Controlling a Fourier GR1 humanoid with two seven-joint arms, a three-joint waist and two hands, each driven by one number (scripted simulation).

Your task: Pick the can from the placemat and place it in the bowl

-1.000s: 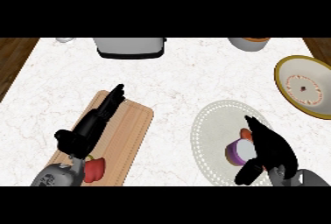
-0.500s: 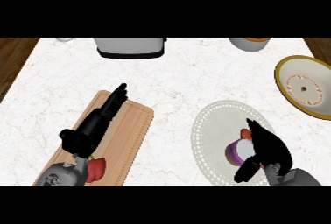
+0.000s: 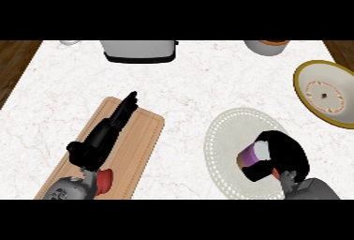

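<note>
A purple and white can (image 3: 252, 154) stands tilted on the round pale placemat (image 3: 228, 136) at the lower right. My right hand (image 3: 283, 154) is over it with fingers curled round the can, hiding part of it. The bowl (image 3: 325, 91), cream with a yellow rim, stands at the right edge, well beyond the mat. Over the wooden cutting board (image 3: 142, 136) at the lower left, my left hand (image 3: 107, 133) rests open with straight fingers pointing away.
A red object (image 3: 105, 180) lies on the cutting board under my left wrist. At the back stand a grey toaster (image 3: 138, 50), a small cup (image 3: 266, 46) and a white object (image 3: 68, 42). Dark wood (image 3: 14, 65) shows past the counter's left edge.
My right hand has curled down over the can and closed round it. The can looks more tilted. The left hand has hardly moved.
</note>
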